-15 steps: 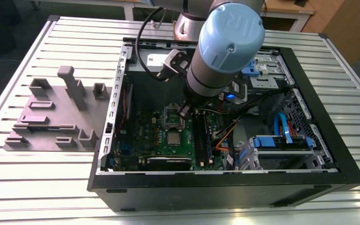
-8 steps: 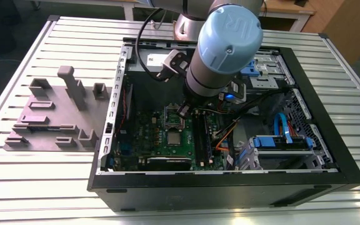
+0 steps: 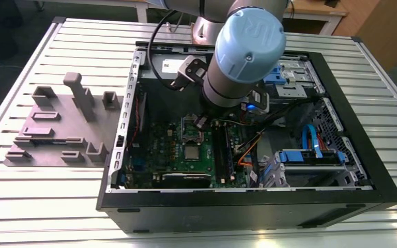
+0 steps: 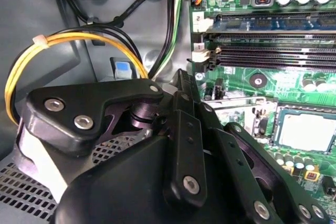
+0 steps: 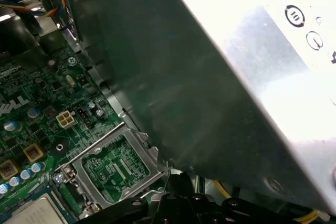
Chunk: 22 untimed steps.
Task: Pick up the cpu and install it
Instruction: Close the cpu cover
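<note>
1. Closest to the lens in the second wrist view, we see the black linkage of the gripper (image 4: pixel 181 145). Its jaws are shut.
2. Just beyond it, in both wrist views, the cpu (image 4: pixel 307 129) (image 5: pixel 34 214) lies flat with its silver top up. It appears to sit in the socket on the green motherboard (image 4: pixel 262 80), apart from the gripper.
3. Beside the cpu, in the first wrist view, the metal load frame (image 5: pixel 115 163) is swung open and not closed over the chip.
4. In the exterior view, the cpu (image 3: pixel 192 151) is just below the frame's centre, and the gripper (image 3: pixel 202 123) hangs a little above it in the picture, inside the open computer case (image 3: pixel 254 204).
5. We judge the pick and placing done, with the clamping not yet done.
6. Farther off, at the exterior view's left, a grey fixture block (image 3: pixel 54 134) rests on the slatted table (image 3: pixel 40 206).
</note>
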Each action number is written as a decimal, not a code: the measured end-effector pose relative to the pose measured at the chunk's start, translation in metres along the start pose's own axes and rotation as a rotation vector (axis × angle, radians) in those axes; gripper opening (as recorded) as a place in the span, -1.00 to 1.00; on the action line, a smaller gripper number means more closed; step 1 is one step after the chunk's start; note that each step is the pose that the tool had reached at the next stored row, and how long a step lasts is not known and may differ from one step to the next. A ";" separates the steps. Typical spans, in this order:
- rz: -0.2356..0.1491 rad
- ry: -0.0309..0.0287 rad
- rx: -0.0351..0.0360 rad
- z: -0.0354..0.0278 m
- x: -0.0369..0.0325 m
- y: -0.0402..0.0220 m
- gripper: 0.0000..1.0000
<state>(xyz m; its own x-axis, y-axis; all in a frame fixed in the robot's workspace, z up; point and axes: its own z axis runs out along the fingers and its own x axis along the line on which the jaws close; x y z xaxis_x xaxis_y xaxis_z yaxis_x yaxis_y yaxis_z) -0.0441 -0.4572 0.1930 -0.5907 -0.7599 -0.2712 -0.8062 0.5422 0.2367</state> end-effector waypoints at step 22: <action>0.004 0.0273 0.0109 -0.0057 -0.0011 0.0029 -0.79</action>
<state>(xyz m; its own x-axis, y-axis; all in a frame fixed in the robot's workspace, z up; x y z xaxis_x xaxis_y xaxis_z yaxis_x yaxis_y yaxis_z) -0.0456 -0.4569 0.1993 -0.5928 -0.7673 -0.2447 -0.8044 0.5488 0.2275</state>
